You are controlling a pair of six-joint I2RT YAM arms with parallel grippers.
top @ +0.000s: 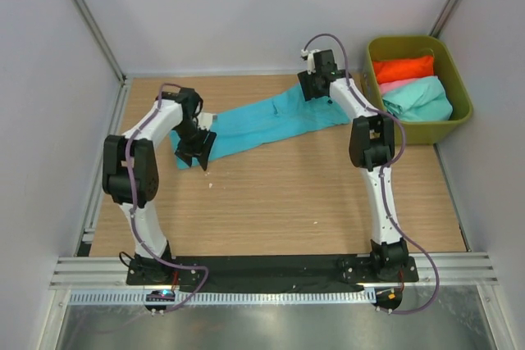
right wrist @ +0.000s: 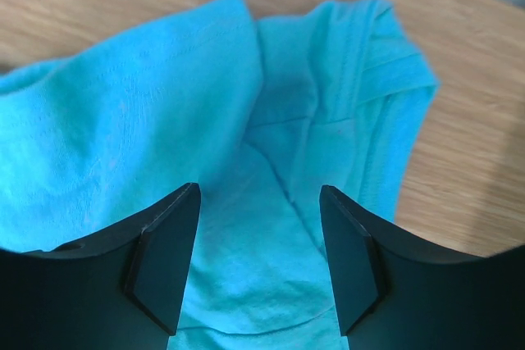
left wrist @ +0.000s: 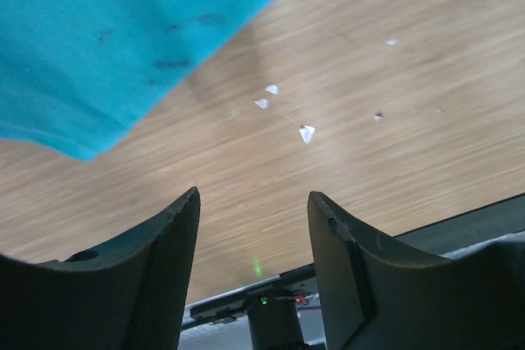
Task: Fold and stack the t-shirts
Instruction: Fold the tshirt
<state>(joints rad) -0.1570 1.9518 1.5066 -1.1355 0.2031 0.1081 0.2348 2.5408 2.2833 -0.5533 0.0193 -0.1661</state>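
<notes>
While the turquoise t-shirt is laid slantwise near the table's far edge, its 2 ends are partly hidden by the left gripper and the right gripper; both pairs of jaws are held apart, grasping nothing.

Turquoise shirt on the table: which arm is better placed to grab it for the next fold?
Right, probably. The right gripper hangs open directly over the turquoise shirt's bunched end. The left gripper, also open, frames bare table, with the cloth edge beyond its fingertips.
</notes>
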